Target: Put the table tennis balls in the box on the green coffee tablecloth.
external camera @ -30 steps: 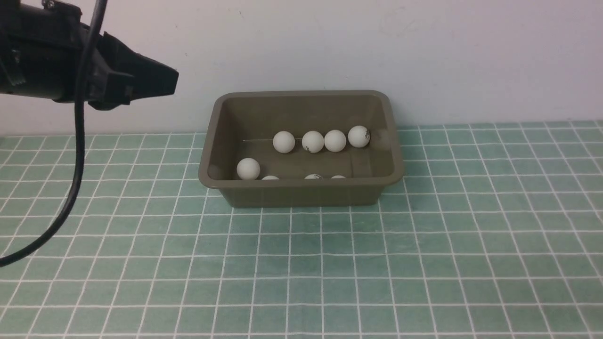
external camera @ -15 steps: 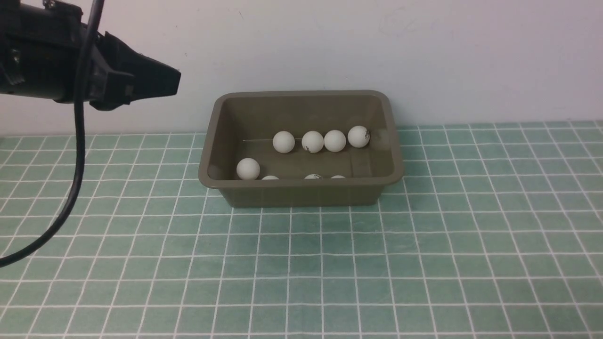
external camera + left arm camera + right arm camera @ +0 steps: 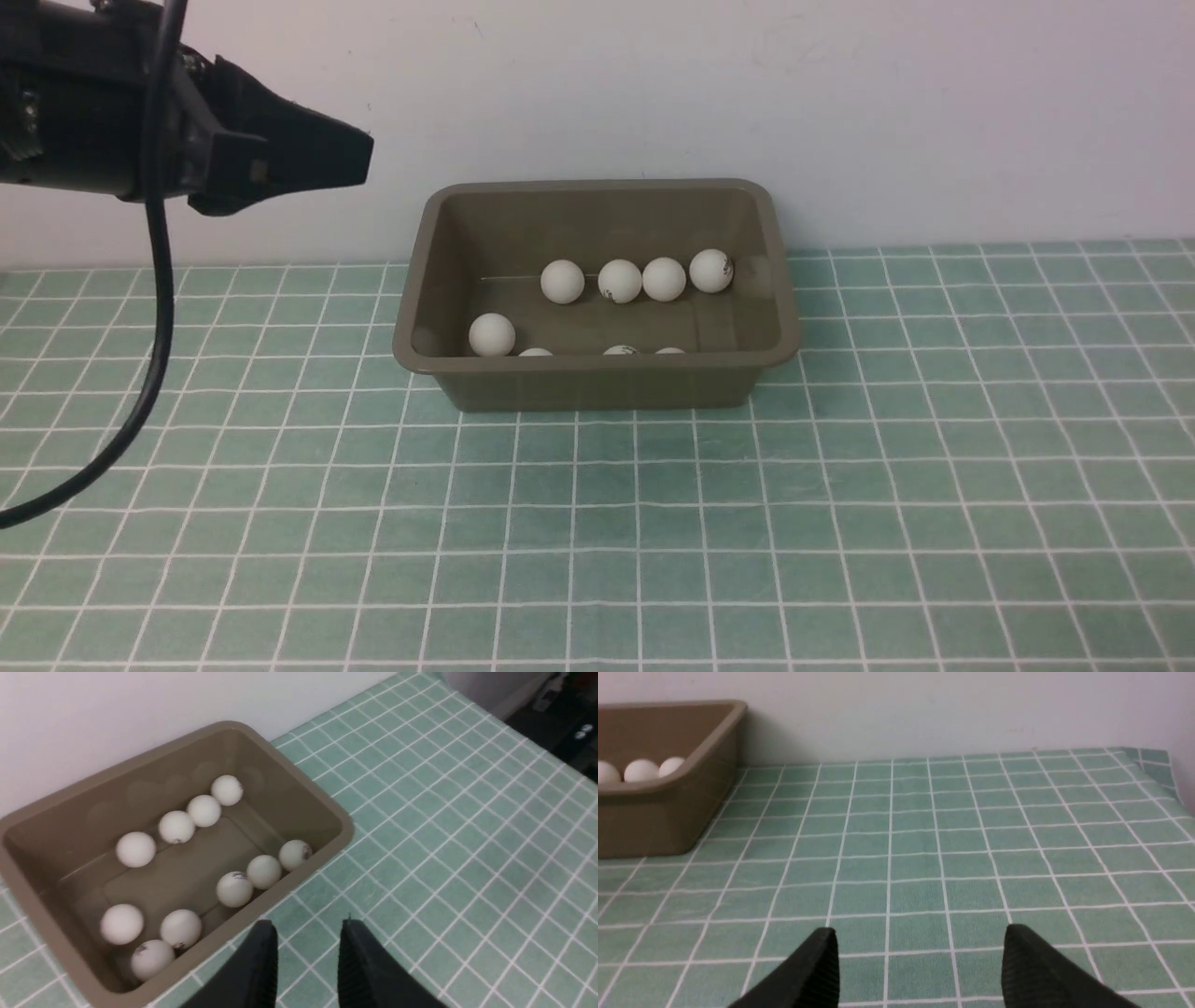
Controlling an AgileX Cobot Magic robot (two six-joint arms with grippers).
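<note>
Since every one of the table tennis balls already lies inside the box on the green coffee tablecloth, my left gripper hangs high beside it. Its wrist view shows fingers slightly apart, empty (ten balls counted). My right gripper gapes wide over bare cloth.

Green coffee tablecloth with the olive-brown box against the back wall.
</note>
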